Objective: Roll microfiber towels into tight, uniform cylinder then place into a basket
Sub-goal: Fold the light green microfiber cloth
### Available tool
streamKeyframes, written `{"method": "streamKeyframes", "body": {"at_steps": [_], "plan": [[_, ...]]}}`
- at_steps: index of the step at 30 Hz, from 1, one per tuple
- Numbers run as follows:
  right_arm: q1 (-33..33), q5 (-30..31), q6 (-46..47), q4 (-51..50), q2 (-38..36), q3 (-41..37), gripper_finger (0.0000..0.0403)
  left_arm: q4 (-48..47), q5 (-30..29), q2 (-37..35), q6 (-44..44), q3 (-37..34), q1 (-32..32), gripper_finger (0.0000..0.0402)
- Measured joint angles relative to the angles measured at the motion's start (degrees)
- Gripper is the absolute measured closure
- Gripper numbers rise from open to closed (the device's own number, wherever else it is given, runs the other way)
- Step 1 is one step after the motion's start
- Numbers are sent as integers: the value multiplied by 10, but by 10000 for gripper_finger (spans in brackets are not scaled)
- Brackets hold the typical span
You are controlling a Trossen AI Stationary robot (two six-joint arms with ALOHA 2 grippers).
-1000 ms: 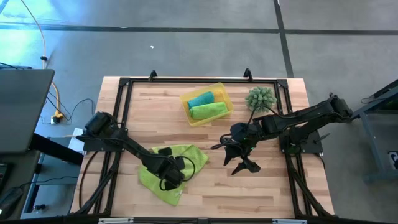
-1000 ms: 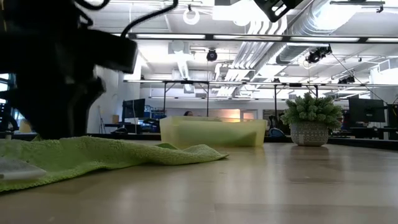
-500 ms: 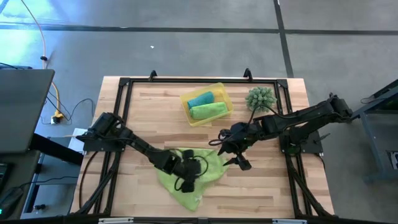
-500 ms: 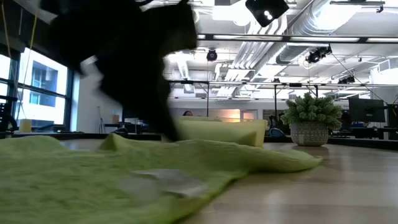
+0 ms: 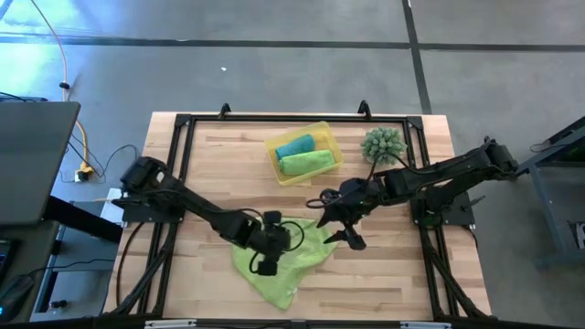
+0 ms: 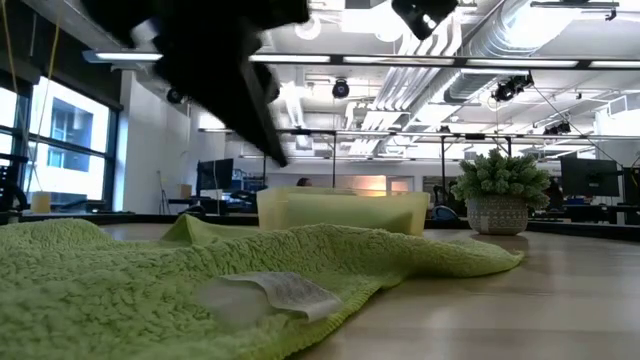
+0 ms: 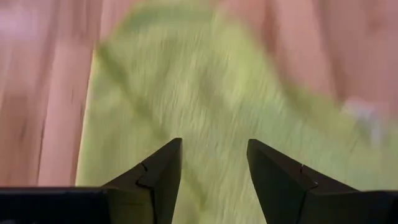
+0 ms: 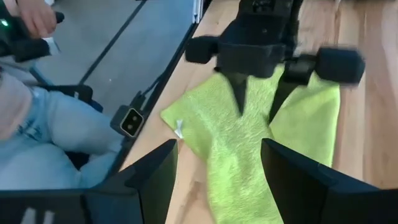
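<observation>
One lime-green microfiber towel (image 5: 292, 270) (image 6: 150, 290) lies spread and rumpled on the wooden table, near its front middle, white tag (image 6: 270, 292) up. My left gripper (image 5: 263, 263) (image 7: 214, 144) hovers open just above it, pointing steeply down, fingers clear of the cloth. My right gripper (image 5: 336, 230) (image 8: 217, 146) hangs open in the air by the towel's right corner. At the far middle, the yellow basket (image 5: 322, 128) (image 6: 340, 212) holds a rolled teal towel (image 5: 295, 145) and a rolled green towel (image 5: 306, 163).
A spiky green plant in a pot (image 5: 384, 143) (image 6: 498, 190) stands right of the basket. A black frame (image 5: 183, 123) rims the table. A seated person (image 8: 37, 112) is beyond the table's edge. Bare wood lies between towel and basket.
The green towel has slid along the table toward the right, and more of it now lies spread. My left gripper went right with it, then rose off the cloth and rolled about its own line. My right gripper has turned toward the towel.
</observation>
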Motion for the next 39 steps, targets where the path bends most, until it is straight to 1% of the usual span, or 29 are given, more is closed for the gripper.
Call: {"method": "streamKeyframes", "body": {"at_steps": [3, 8, 10, 17, 21, 26, 31, 36, 39], "plan": [[0, -1, 33, -2, 0, 0, 180, -58, 0, -3, -22, 0, -9, 229], [0, 13, 41, 3, 2, 0, 180, -75, -2, 12, -51, -10, -30, 229], [0, 13, 42, 5, 2, 0, 180, -66, -12, 19, -56, -10, -42, 229], [1, 15, 24, -10, 6, 0, 180, -70, -117, 47, -56, -10, -79, 229], [1, 18, 27, -6, 8, 0, 180, -66, -153, 49, -60, -10, -80, 229], [1, 18, 27, -8, 9, 0, 180, -66, -152, 51, -67, -10, -75, 229], [1, 18, 27, -10, 9, 0, 180, -62, -156, 77, -68, -10, -75, 229], [1, 18, 27, -12, 9, 0, 180, -56, -192, 98, -92, -9, -76, 229], [1, 18, 27, -12, 9, 0, 180, -55, -189, 98, -97, -9, -75, 229]]}}
